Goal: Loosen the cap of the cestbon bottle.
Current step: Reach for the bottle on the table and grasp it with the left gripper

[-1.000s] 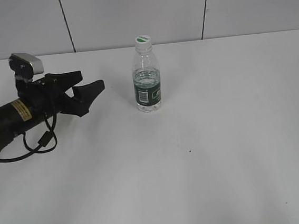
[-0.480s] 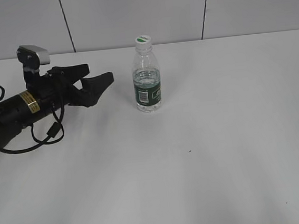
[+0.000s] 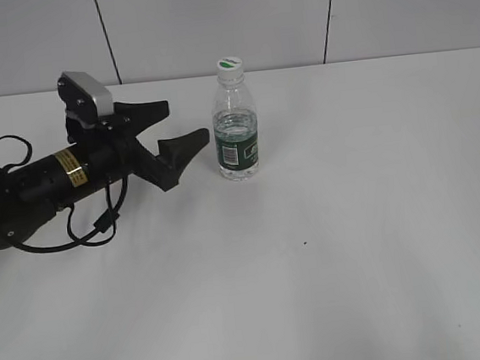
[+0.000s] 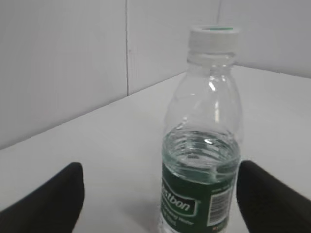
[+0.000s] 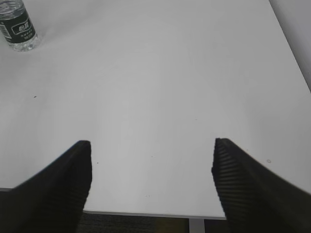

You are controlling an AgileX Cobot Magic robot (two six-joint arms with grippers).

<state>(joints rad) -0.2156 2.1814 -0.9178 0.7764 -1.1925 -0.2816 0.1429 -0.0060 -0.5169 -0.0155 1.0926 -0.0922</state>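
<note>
**Ana:** Bottle first, please. Where does it stand?

**Ben:** Upright on the white table (image 3: 357,245), a little left of the middle and toward the far edge, close to the grey wall. It is the cestbon bottle (image 3: 237,143), clear and ribbed, with a dark green label band and some water inside. The cap (image 3: 229,64) is white with a green mark on top and sits screwed on, so loosening looks not yet begun.

**Ana:** And the 2 arms?

**Ben:** The left gripper (image 3: 185,124) lies low on the left, pointing right at the bottle. Its jaws stand wide apart, one on the far side and one on the near side, holding nothing. The near fingertip is just beside the label without touching it. In the left wrist view the bottle (image 4: 201,160) stands in the right half of the gap between the 2 dark fingers, so I judge this arm is lined up to clamp the body and steady it.

**Ana:** The right one?

**Ben:** The right gripper (image 5: 150,160) shows only in its own wrist view. It is spread wide and empty, near the front table edge, well apart from the bottle (image 5: 17,25), which sits far off at upper left. Probably it is meant to turn the cap.
</note>
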